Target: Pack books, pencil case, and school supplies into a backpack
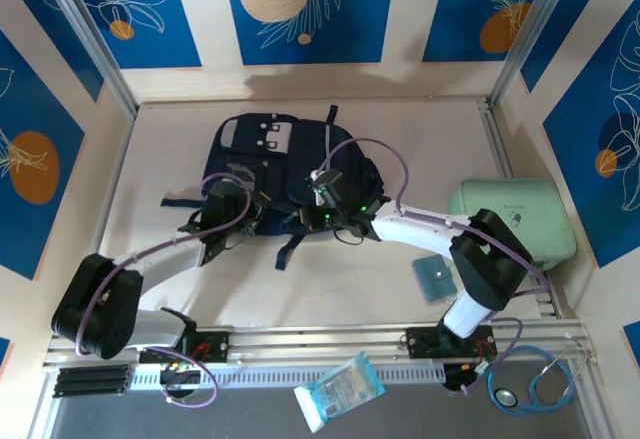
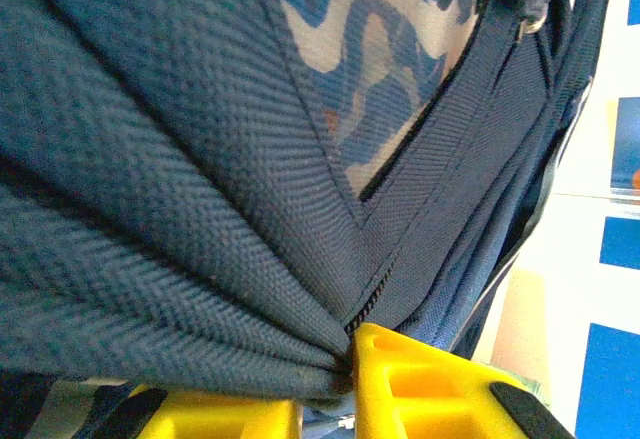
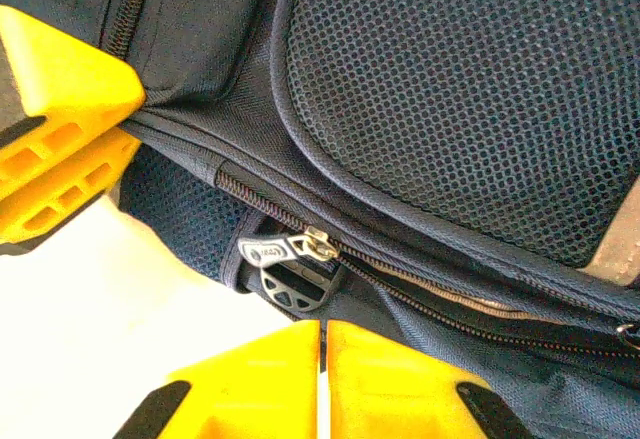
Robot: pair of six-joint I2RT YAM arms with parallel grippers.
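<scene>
The backpack (image 1: 262, 164) lies mid-way across the table (image 1: 380, 294), nearer its far edge. It's limp woven cloth that bunches and sags, so take it by a seam or the zipper pull (image 3: 300, 249). Your left gripper (image 2: 340, 384) is clamped on a gathered fold, and your right gripper (image 3: 322, 349) has pinched together just short of that pull, which the right wrist view makes plain while the top view gives the bag's place.

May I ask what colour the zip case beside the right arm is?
The case is mint green; top external view.

Looks like a lab test booth: boxed in by blue flower-print panels (image 1: 350, 29), framed by metal posts (image 1: 88, 34), fitted with a slotted rail (image 1: 320, 344) on the table (image 1: 420, 129).
</scene>
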